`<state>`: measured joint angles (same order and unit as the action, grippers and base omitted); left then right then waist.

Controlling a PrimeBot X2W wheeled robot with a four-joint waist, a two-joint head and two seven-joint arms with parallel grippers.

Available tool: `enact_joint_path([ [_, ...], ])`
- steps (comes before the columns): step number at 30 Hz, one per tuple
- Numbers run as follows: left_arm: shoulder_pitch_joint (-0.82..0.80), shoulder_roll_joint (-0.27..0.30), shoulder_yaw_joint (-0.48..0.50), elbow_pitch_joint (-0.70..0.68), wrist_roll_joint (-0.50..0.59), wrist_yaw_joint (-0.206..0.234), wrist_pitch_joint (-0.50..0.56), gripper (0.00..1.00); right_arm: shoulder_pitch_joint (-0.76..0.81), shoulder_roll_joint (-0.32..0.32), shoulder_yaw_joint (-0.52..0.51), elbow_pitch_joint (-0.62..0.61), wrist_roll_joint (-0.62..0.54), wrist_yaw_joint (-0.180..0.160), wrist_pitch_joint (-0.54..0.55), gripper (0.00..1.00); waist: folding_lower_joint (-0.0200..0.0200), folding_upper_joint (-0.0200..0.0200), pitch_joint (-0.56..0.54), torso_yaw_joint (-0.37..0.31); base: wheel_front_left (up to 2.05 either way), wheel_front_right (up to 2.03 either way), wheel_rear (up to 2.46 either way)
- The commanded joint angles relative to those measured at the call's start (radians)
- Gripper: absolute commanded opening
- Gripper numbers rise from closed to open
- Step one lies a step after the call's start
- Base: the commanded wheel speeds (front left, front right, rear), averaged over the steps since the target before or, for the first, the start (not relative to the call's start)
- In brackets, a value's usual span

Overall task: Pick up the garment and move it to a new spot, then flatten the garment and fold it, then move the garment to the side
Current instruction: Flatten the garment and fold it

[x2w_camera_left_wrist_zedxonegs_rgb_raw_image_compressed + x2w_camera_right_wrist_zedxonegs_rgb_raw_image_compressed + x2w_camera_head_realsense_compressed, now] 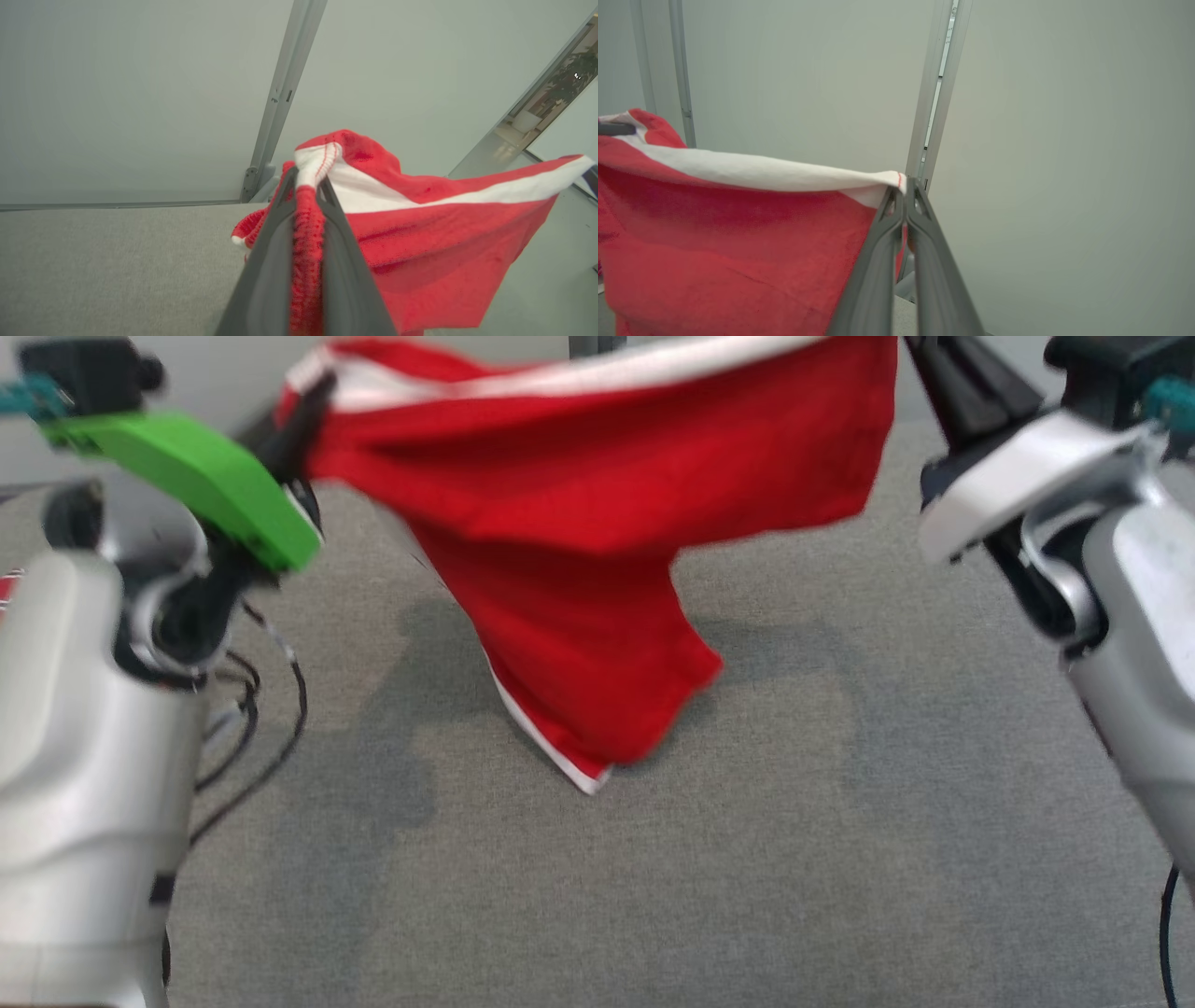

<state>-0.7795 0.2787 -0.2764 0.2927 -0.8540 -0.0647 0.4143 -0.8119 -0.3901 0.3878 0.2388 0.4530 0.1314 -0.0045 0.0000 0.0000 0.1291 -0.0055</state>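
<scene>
A red garment (579, 523) with a white band hangs stretched in the air between my two grippers, above the grey table (653, 896). Its lower flap droops toward the table, its white-edged tip low near the middle. My left gripper (303, 415) is shut on the garment's left end; in the left wrist view the bunched red and white cloth (420, 233) is pinched at that gripper (307, 182). My right gripper (904, 186) is shut on the white-banded corner of the garment (738, 224) at the right end. In the head view the right fingers (962, 383) are out of sight.
Grey felt covers the table, with dark cables (261, 728) trailing beside my left arm. Pale wall panels with metal posts (280, 102) stand behind the table. The left wrist carries a green bracket (205, 485).
</scene>
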Motion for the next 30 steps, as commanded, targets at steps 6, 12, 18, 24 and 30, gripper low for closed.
enact_joint_path([
  [6, -0.401, -0.068, 0.046, 0.149, 0.038, -0.059, -0.327, 0.0, -0.372, 0.016, -0.093, 0.245, -0.155, -0.002, -0.16, 0.0, 0.0, 0.0, 0.294, 0.011, 0.0, 0.0, 0.0],
  [12, -0.402, -0.061, -0.076, 0.213, -0.077, -0.066, -0.535, 0.0, -0.404, 0.046, -0.07, 0.384, -0.195, -0.002, -0.243, 0.0, 0.0, 0.0, 0.263, -0.008, 0.0, 0.0, 0.0],
  [18, -0.076, -0.02, -0.235, 0.253, -0.22, -0.067, -0.672, 0.0, -0.137, 0.036, 0.048, 0.396, -0.144, -0.002, -0.262, 0.0, 0.0, 0.0, 0.22, -0.018, 0.0, 0.0, 0.0],
  [24, 0.245, -0.065, -0.25, 0.279, -0.22, -0.067, -0.68, 0.0, 0.149, 0.002, 0.126, 0.329, -0.076, -0.002, -0.261, 0.0, 0.0, 0.0, 0.174, -0.025, 0.0, 0.0, 0.0],
  [30, 0.441, -0.119, -0.209, 0.244, -0.162, -0.067, -0.678, 0.0, 0.321, -0.005, 0.096, 0.294, -0.05, -0.002, -0.261, 0.0, 0.0, 0.0, 0.102, -0.019, 0.0, 0.0, 0.0],
])
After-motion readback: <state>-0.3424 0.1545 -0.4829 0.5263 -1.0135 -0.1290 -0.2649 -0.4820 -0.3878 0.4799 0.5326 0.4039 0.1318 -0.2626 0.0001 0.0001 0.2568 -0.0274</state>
